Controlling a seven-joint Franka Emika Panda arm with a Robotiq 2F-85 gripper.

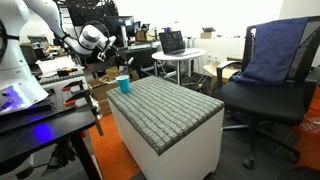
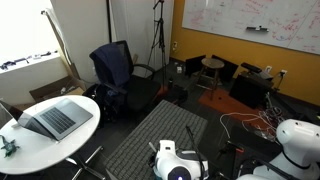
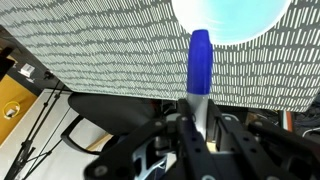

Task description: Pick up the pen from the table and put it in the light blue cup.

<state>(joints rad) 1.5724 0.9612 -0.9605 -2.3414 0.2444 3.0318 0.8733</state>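
In the wrist view my gripper [image 3: 200,118] is shut on the pen [image 3: 200,60], a blue stick with a paler lower end, held by that paler end. The pen's blue tip points at the light blue cup [image 3: 232,18], which shows as a bright teal round at the top edge. The table's grey textured top [image 3: 100,50] lies behind them. In an exterior view the cup [image 1: 124,85] stands upright at the far left corner of the table [image 1: 165,105]. The gripper [image 1: 119,52] hangs above the cup. The pen is small but can be seen there.
A dark office chair with a blue cloth [image 1: 270,70] stands beside the table. A round white table with a laptop [image 2: 55,120] stands further off. Cluttered desks [image 1: 60,75] sit by the robot base. Cables lie on the floor [image 2: 245,125].
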